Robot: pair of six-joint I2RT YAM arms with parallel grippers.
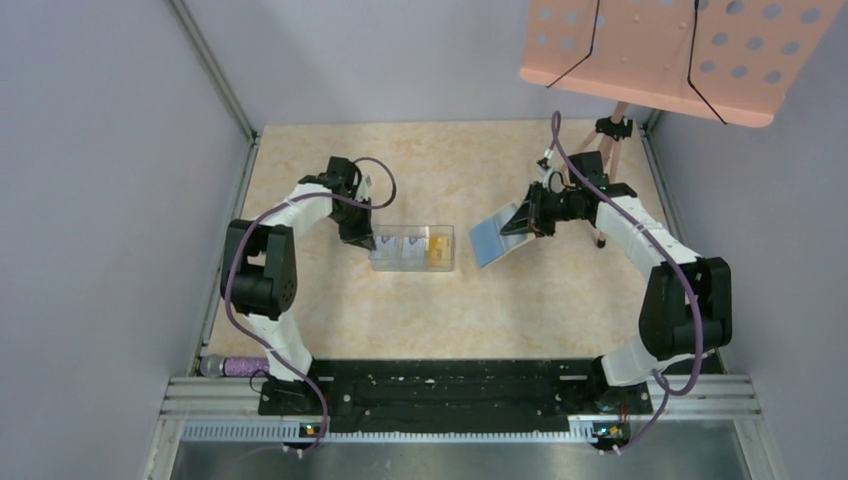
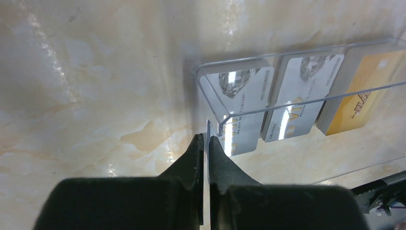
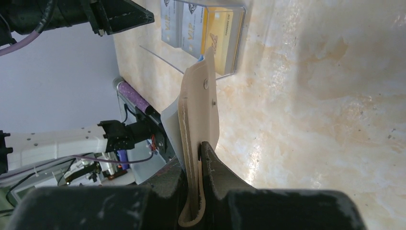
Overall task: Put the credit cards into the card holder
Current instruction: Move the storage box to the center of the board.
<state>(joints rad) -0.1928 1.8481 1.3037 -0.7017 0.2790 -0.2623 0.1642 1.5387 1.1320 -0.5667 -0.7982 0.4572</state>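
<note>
A clear tray (image 1: 412, 264) on the marble table holds two stacks of silvery-grey credit cards (image 2: 244, 103) and one yellow-orange stack (image 2: 364, 91). My left gripper (image 1: 362, 240) is at the tray's left end, low over the table. Its jaws (image 2: 207, 138) are shut on a thin silvery-grey strip, which looks like a card seen edge-on. My right gripper (image 1: 522, 222) is shut on the tan card holder (image 3: 201, 105) and holds it above the table, right of the tray. The holder hangs open, its blue-grey lining (image 1: 488, 240) facing up and its snap showing in the right wrist view.
A pink perforated board (image 1: 670, 50) on a tripod (image 1: 610, 140) overhangs the back right corner. Grey walls close in the left, back and right sides. A purple cable bundle (image 1: 235, 365) lies by the left arm's base.
</note>
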